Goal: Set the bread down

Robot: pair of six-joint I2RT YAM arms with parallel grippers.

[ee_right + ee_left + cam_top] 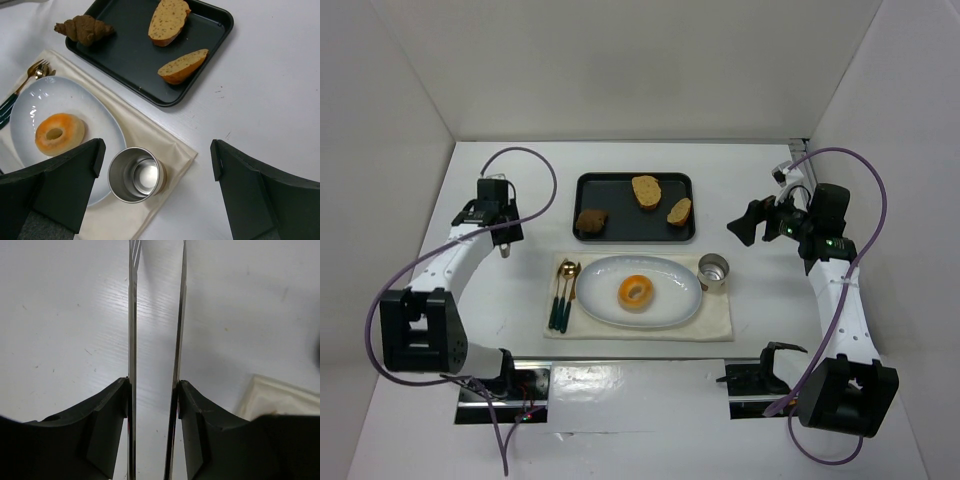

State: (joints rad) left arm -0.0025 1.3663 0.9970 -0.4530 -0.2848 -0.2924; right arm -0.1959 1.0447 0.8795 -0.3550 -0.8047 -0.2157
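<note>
The bread (637, 292), a golden-orange ring bun with a pale hole, lies on the pale oval plate (677, 283); it also shows in the right wrist view (54, 134) on that plate (75, 95). My right gripper (748, 222) is open and empty, apart from the bread, hovering right of the plate. In its own view the right gripper (157, 147) stands wide over a steel cup (136, 175). My left gripper (503, 238) is over bare table left of the tray. In its view the left gripper (152, 390) grips thin metal tongs (132, 315) pointing down at the table.
A black tray (625, 215) behind the plate holds two toast slices (646, 190) and a dark brown croissant-like lump (591, 221). The cup (713, 270) stands on a beige cloth (715, 320) right of the plate. Cutlery (563, 290) lies left of the plate.
</note>
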